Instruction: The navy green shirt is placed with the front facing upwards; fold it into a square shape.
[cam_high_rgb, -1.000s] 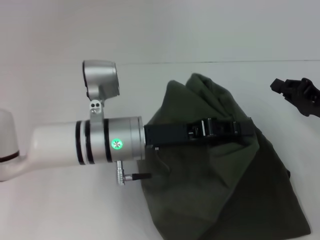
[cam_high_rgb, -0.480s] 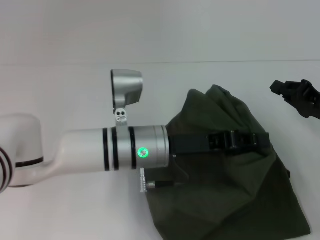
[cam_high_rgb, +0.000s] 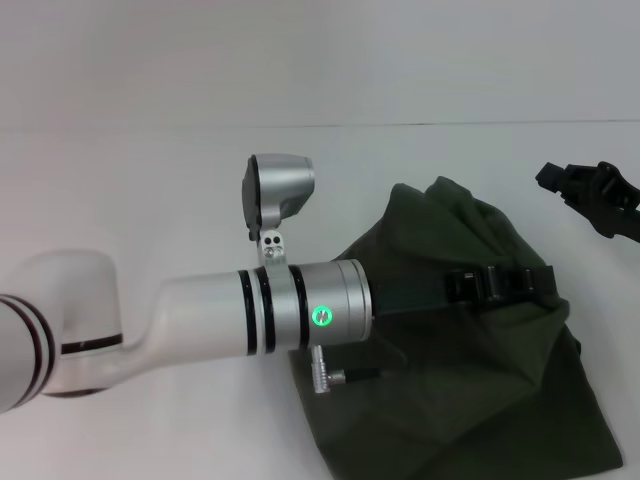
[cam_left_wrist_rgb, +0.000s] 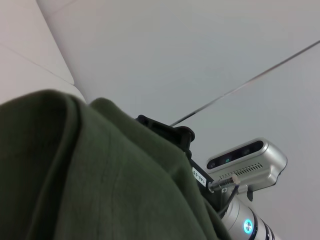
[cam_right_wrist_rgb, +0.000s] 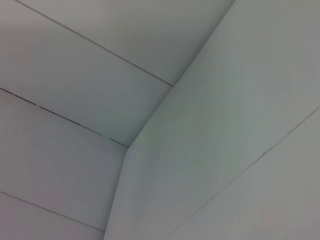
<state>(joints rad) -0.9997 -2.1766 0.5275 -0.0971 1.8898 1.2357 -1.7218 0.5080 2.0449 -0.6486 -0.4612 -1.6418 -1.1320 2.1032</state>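
The navy green shirt (cam_high_rgb: 480, 390) is seen bunched on the white table (cam_high_rgb: 150, 180), on the robot's right side of the work area, with a raised fold standing up at its far edge. The left tool (cam_high_rgb: 540, 283) is stretched across this cloth from the left; a fold appears to be pinched in it, since fabric is draped right against it in the left wrist view. The right tool (cam_high_rgb: 592, 195) is held off to the far right, well apart from the shirt; whether it is wide or narrow cannot be told. If the fold is carried too far across, the layers are likely to be piled unevenly, and a square would be hard to obtain. Should the pinched cloth slip out, the fold would collapse back.
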